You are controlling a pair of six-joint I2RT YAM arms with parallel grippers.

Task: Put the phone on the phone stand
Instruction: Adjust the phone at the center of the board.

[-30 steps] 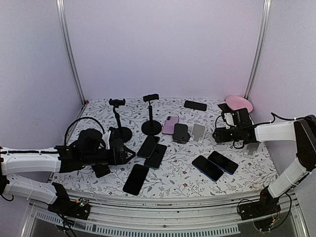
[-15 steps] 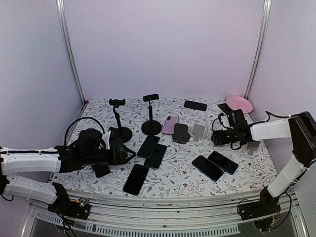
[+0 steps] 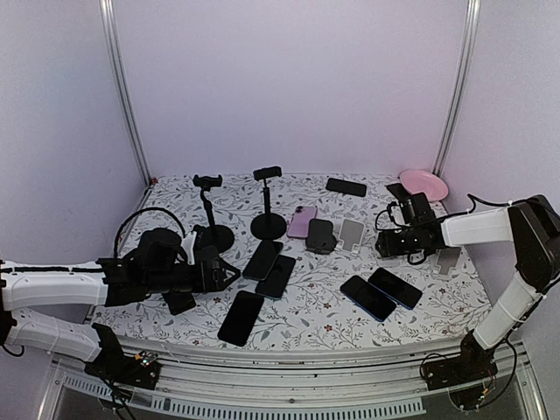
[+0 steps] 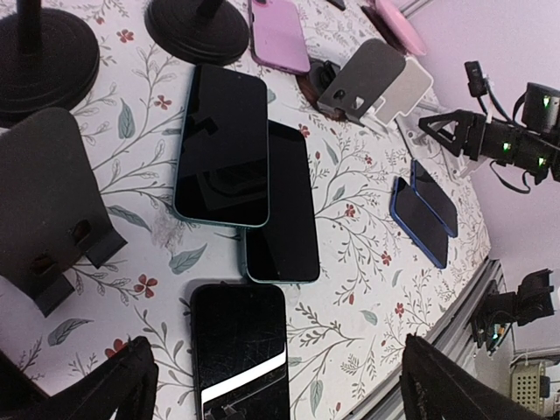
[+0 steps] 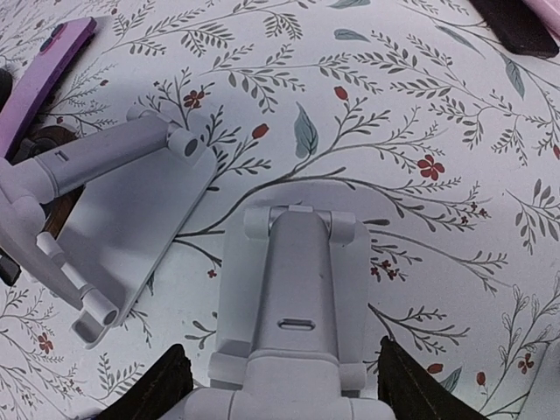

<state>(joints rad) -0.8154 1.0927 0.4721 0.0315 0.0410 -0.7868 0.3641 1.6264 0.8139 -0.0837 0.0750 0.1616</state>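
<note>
A black phone lies face up near the table's front; in the left wrist view it sits between my left gripper's fingertips. My left gripper is open and empty just above it. My right gripper has its fingers either side of a white folding phone stand that rests on the table. I cannot tell whether the fingers touch it. A second grey-white stand lies just left of it.
Two dark phones overlap at mid-table, and two blue phones lie at the right. A pink phone, two black pole stands, a black folding stand, a pink plate and a black stand are also present.
My right gripper has moved slightly down over the white stand. The left arm and the phones have not moved.
</note>
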